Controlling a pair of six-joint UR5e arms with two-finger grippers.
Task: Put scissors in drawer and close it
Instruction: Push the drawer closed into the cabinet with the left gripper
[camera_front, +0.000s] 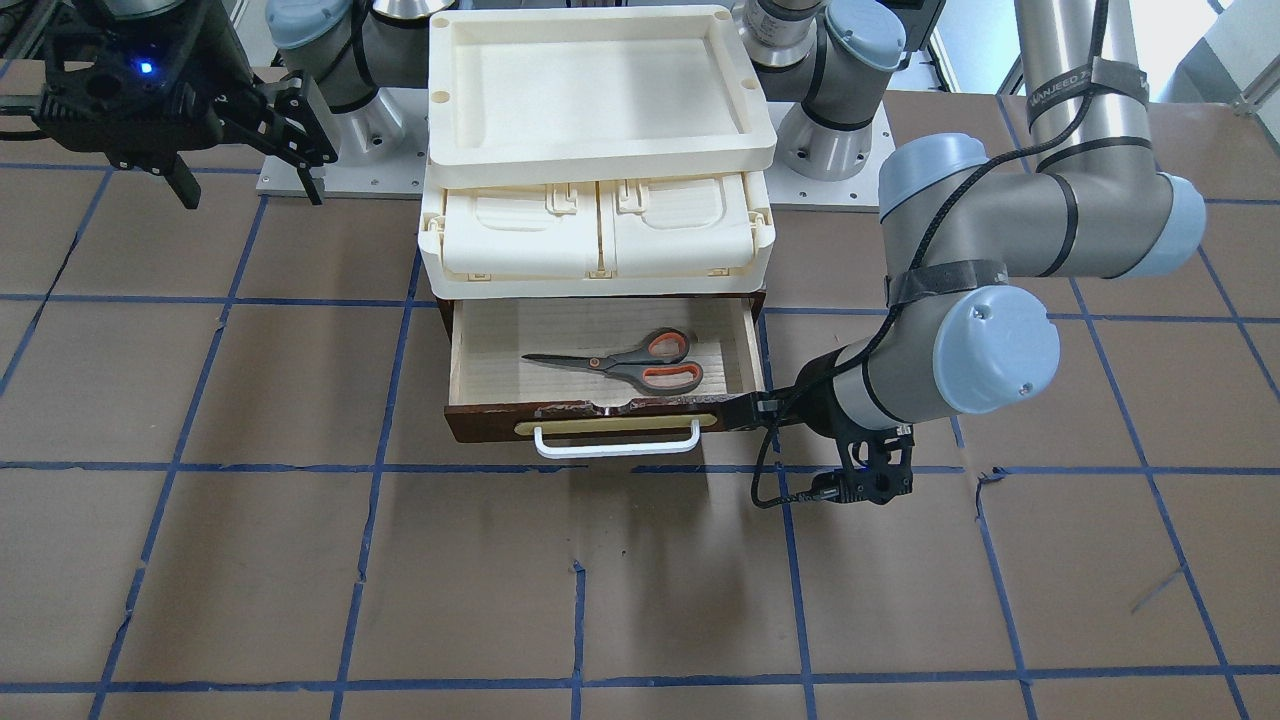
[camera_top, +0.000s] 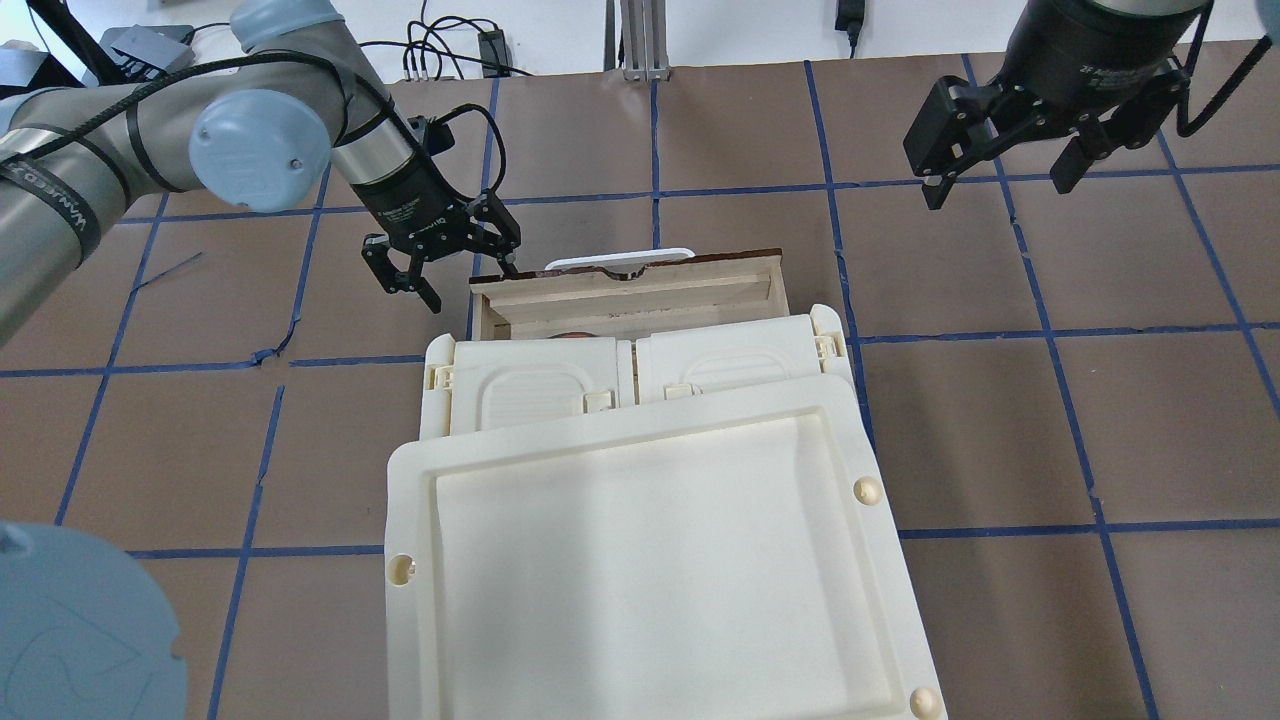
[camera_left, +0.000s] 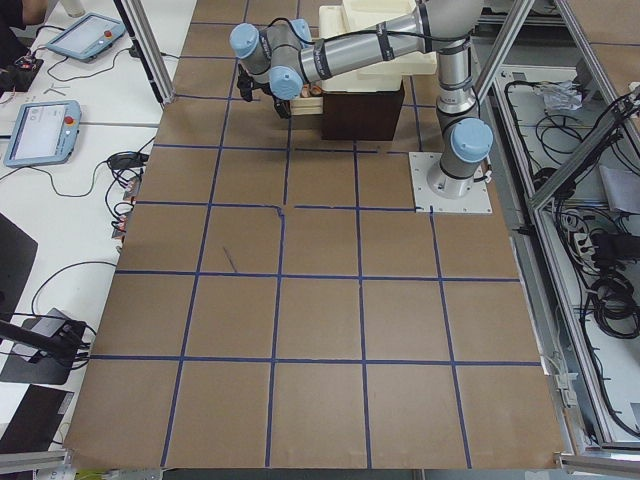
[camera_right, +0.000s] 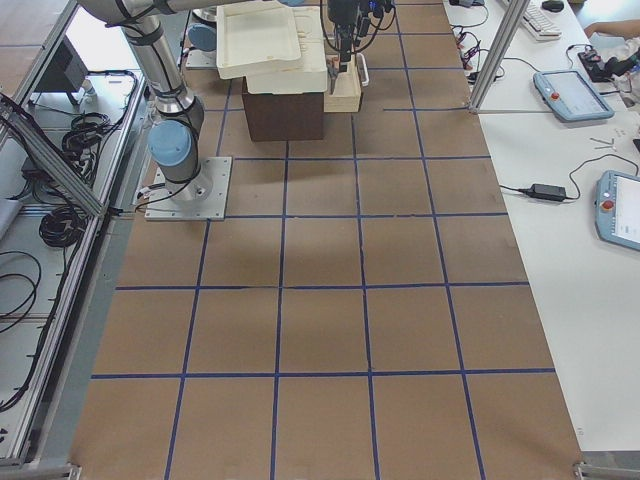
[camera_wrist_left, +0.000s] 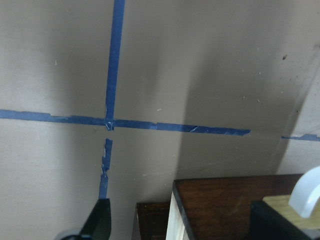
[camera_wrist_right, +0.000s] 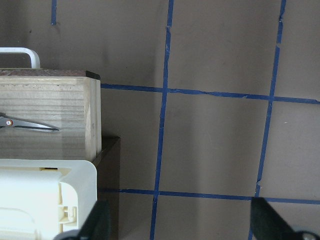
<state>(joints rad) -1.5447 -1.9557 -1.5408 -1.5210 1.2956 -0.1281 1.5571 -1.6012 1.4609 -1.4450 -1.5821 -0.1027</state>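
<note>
Lying in open drawer (camera_front: 497, 338), scissors (camera_front: 625, 362) clear from front, mostly hidden overhead

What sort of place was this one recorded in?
Most likely a robotics lab work cell: the table is gridded with blue tape, a teach pendant lies on a bench beside it, and loose cables hang behind a metal frame.

The drawer (camera_front: 495, 345) is showing pale, bare wood grain inside and a dark brown glossy front, chipped on top. Its bar handle (camera_front: 617, 447) is appearing as smooth white plastic. The scissors (camera_front: 625, 362) are presenting dark metal blades and grey handles lined orange. The tray (camera_front: 447, 90) and latched case (camera_front: 520, 240) are showing matt cream plastic. The tabletop (camera_front: 300, 560) is showing a matt brown covering.
</note>
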